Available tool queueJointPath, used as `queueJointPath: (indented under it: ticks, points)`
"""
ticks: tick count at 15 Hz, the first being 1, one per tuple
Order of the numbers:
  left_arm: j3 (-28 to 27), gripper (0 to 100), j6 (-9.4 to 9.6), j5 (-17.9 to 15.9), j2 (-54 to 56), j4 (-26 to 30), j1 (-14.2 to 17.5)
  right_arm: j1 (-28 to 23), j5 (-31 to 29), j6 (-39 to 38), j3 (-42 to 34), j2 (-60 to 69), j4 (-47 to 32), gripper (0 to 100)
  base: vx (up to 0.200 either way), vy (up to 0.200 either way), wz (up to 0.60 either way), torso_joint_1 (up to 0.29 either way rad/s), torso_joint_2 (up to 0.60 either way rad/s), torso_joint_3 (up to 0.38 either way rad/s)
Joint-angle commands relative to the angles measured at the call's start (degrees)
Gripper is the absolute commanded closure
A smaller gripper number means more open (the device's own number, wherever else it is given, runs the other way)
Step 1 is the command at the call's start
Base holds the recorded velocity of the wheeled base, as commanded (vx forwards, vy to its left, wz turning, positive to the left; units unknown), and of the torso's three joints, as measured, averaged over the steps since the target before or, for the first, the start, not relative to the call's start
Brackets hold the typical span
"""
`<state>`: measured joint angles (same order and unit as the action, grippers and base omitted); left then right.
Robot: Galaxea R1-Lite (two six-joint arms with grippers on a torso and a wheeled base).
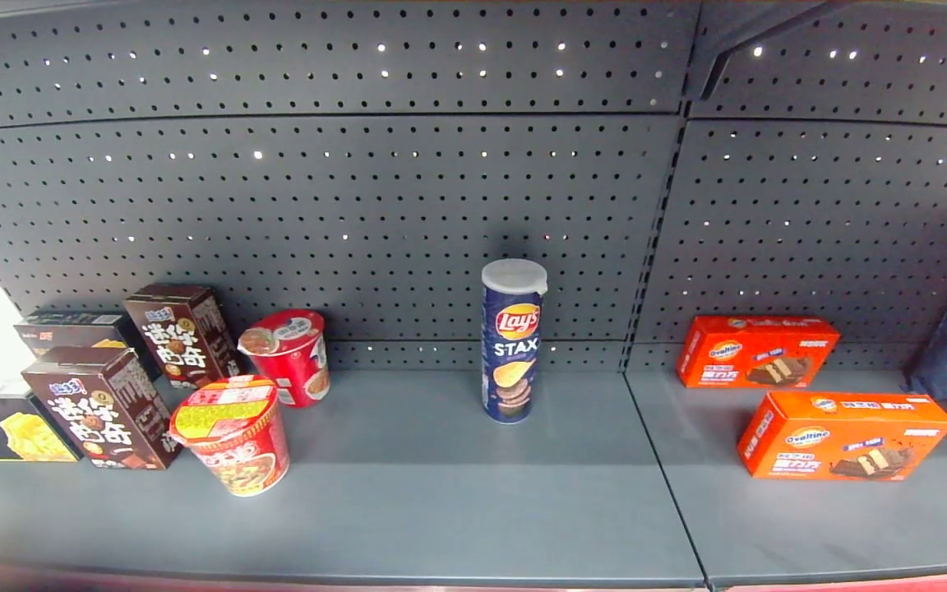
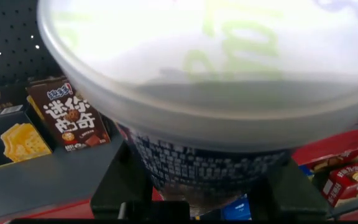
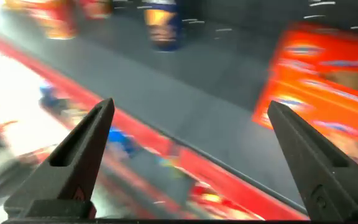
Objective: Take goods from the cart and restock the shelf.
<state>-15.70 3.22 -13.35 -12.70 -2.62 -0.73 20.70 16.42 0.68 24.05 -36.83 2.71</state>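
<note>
Left gripper (image 2: pixel 207 194) pinches a clear-lidded can (image 2: pixel 210 93) bearing white print on navy; right gripper (image 3: pixel 190 104) hangs spread.

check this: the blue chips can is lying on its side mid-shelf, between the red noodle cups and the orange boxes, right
Not lying: the head view shows the blue chips can standing upright, lid on top. It is mid-shelf, between the red noodle cups and the orange boxes.

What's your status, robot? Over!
Left gripper shut on clear-lidded dark-blue chip tube. Right gripper open. Grey metal shelf: blue chip can stands mid-board, red noodle cups left, orange boxes right.
</note>
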Motion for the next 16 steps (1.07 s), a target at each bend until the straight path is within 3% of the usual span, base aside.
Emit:
queueJointPath:
  ticks: [1,3,4,6,8,11,16]
  points:
    - [0.0,100,-0.05,0.0,-1.0,0.2,0.0,5.3,3.8,-1.9,3.1,-15.1,3.9,0,0.0,0.0,0.0,0.0,0.0,0.0]
    - [0.8,100,-1.55,-0.1,-1.3,0.1,-0.1,6.0,4.8,-0.4,2.7,-24.1,12.7,0,0.0,0.0,0.0,0.0,0.0,0.0]
    - [1.4,100,-2.69,-0.2,-1.2,0.1,-0.1,5.7,7.7,1.3,2.7,-30.1,21.4,0,0.0,0.0,0.0,0.0,0.0,0.0]
    - [0.9,100,-3.04,-0.2,-1.4,0.1,-0.9,4.9,12.7,3.6,6.9,-41.6,29.8,0,0.0,0.0,0.0,0.0,0.0,0.0]
    - [1.2,100,-3.04,-0.1,-1.4,0.2,-3.5,3.7,14.3,7.1,13.5,-49.7,29.7,0,0.0,0.0,0.0,0.0,0.0,0.0]
    - [1.2,100,-3.04,-0.1,-1.4,0.1,-3.8,3.6,16.2,9.2,23.8,-60.1,29.8,0,0.0,0.0,0.0,0.0,0.0,0.0]
    - [0.5,100,-3.04,-0.2,-1.4,0.2,-4.2,3.4,21.8,12.3,34.4,-72.0,30.2,0,0.0,0.0,0.0,0.0,0.0,0.0]
